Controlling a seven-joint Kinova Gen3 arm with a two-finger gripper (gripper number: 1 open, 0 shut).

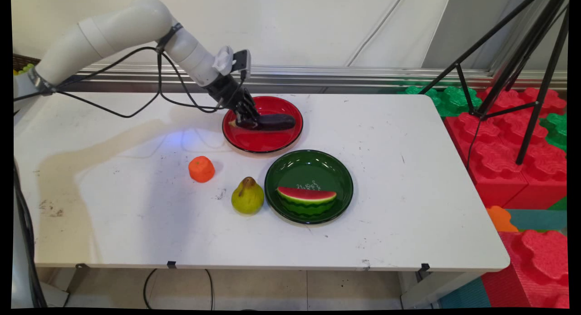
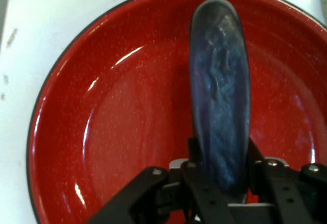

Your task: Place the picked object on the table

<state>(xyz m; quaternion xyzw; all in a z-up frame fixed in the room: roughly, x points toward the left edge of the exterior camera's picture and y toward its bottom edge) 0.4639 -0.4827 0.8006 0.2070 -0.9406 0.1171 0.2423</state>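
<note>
A dark purple eggplant (image 1: 274, 121) lies in the red plate (image 1: 263, 142) at the back of the table. My gripper (image 1: 248, 120) is down in the plate, shut on the eggplant's left end. In the hand view the eggplant (image 2: 220, 86) runs straight up from between the fingers (image 2: 193, 150), which press on both its sides, with the red plate (image 2: 102, 132) under it. I cannot tell whether the eggplant rests on the plate or is just lifted off it.
A green plate (image 1: 308, 167) holding a watermelon slice (image 1: 307, 198) stands in front of the red plate. A pear (image 1: 247, 197) and an orange fruit (image 1: 201, 169) lie to its left. A black tripod (image 1: 508, 70) and red and green foam blocks (image 1: 508, 160) stand beyond the table's right edge.
</note>
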